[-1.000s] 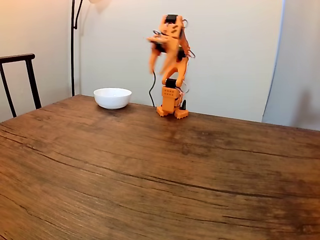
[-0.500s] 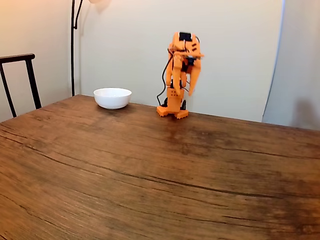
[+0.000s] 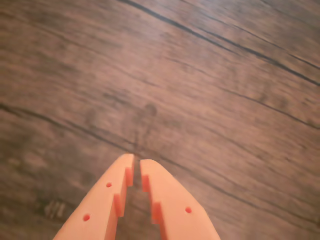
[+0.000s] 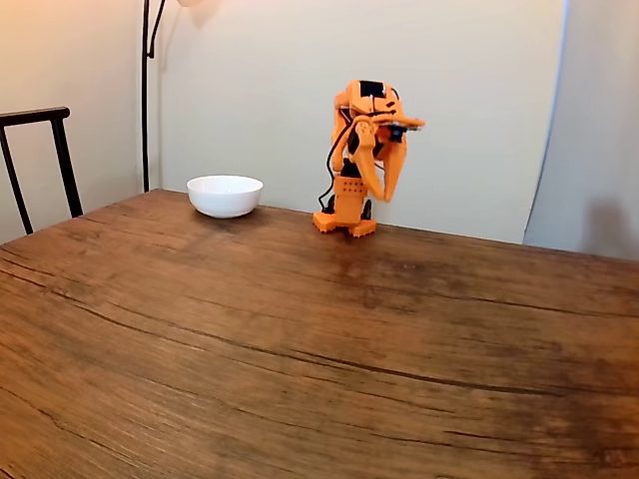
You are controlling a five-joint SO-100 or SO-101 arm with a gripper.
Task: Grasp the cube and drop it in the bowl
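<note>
The jaws are nearly together, a thin gap between the tips, gripping nothing; the wrist view shows them over bare wooden tabletop [image 3: 210, 90]. In the fixed view the arm [image 4: 364, 160] stands folded, the bowl [image 4: 225, 195] left of its base on the tabletop's far edge

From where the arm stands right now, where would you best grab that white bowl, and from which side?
Probably the bowl rim, from above: one finger inside, one outside. Its glossy curved sides are far too wide for the nearly closed gripper, which hangs to its right in the fixed view.

End effector [image 3: 137, 161] nearly closed, empty, downward.
</note>
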